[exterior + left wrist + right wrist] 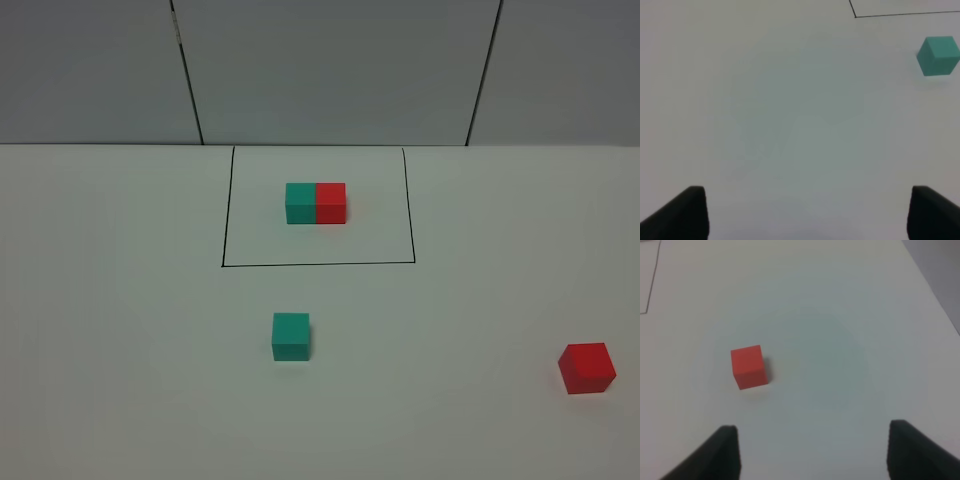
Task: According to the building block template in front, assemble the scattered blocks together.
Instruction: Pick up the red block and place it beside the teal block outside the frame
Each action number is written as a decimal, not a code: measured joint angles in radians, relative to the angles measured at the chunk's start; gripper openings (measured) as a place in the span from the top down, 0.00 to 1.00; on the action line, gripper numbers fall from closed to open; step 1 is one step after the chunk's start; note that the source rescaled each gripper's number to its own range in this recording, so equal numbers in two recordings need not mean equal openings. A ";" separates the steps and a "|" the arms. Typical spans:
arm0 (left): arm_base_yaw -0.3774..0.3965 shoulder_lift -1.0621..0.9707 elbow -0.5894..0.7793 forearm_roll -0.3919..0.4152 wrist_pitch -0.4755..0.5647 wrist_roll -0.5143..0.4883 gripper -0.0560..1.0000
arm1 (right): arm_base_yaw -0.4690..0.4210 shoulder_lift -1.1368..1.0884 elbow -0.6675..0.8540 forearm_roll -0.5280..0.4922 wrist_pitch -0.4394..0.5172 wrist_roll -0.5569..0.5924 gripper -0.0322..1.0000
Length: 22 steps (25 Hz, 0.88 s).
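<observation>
1. From up high, we see the building block template (316, 203) at 12 o'clock inside its black frame (318, 264), there for us to copy. The green block (291, 336) sits near the middle. The red block (587, 367) is far off at 4 o'clock, so they are not joined yet.
2. Our left gripper (808, 192) is wide open and holds nothing. The green block (938, 56) lies ahead of it.
3. Our right gripper (814, 427) is wide open and empty too, with the red block (748, 367) close in front.

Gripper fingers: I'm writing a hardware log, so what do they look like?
Left gripper and right gripper each show two plain matte black fingers, wedge-shaped with squared tips. No cables or markings show; the arms are out of view.
</observation>
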 joint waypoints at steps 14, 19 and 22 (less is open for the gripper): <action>0.000 0.000 0.000 0.000 0.000 0.000 0.19 | 0.000 0.000 0.000 0.000 0.000 0.001 0.41; 0.000 0.000 0.000 0.000 0.000 0.000 0.19 | 0.000 0.000 0.000 0.000 0.000 0.000 0.41; 0.000 0.000 0.000 0.000 0.000 0.000 0.19 | 0.000 0.000 0.000 0.000 0.000 0.000 0.41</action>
